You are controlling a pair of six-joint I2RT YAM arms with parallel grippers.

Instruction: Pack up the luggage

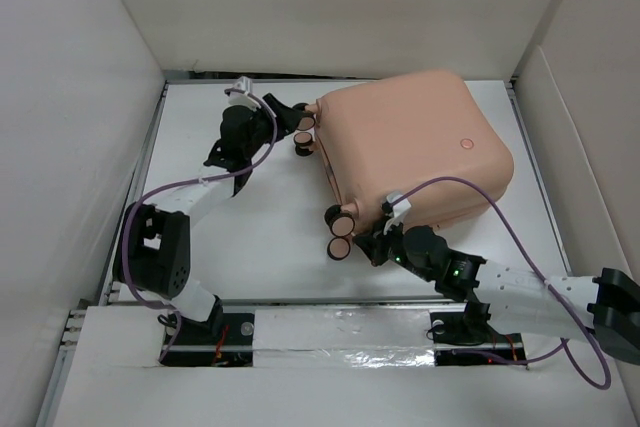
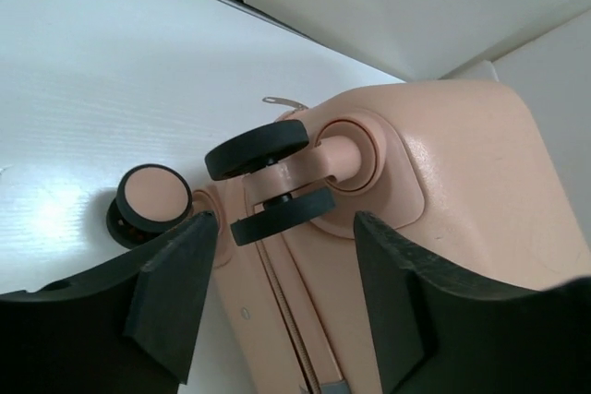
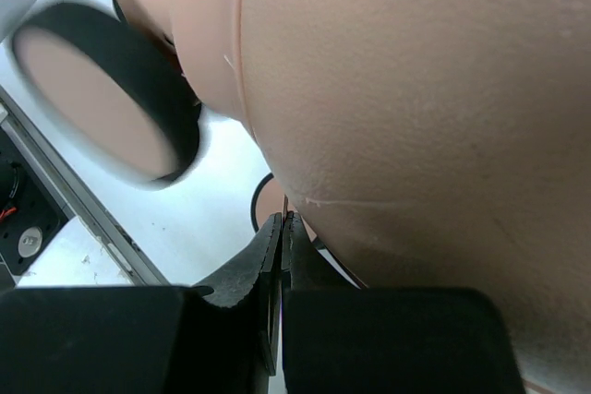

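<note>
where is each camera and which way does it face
top external: above and behind the robot, looking down on the table, the luggage, the left gripper and the right gripper.
left wrist: on the left wrist, facing a caster wheel framed by the open left gripper.
right wrist: on the right wrist, close to the shell, the right gripper shut at the bottom.
shared: both wrist views show shell and a wheel.

No legible txt, brand, nr or label in any view. Only mark: small round button (image 1: 466, 143) on the luggage (image 1: 420, 137) shell, right of centre in top view; too small to read anything on it.
</note>
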